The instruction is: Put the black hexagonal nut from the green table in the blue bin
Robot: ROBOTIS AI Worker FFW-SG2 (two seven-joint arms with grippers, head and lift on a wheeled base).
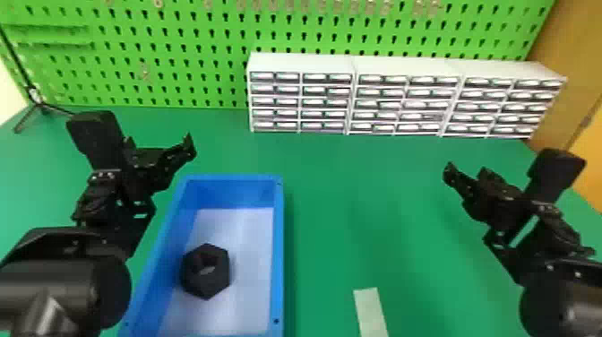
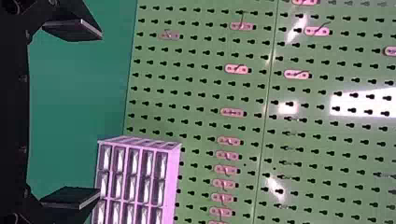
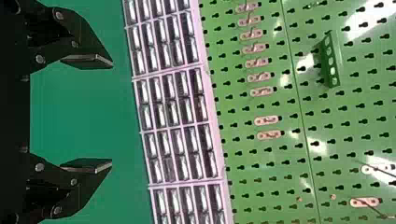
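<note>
The black hexagonal nut lies inside the blue bin, so placing looks finished, and the left gripper near its far-left corner and right gripper well to its right, both spread and empty, need only park.

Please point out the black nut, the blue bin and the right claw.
Nut [image 1: 218, 278]: head view, on its black body beside the hole.
Bin [image 1: 280, 251]: head view, on its right rim.
Right claw [image 3: 112, 115]: right wrist view, midway between its fingertips.
</note>
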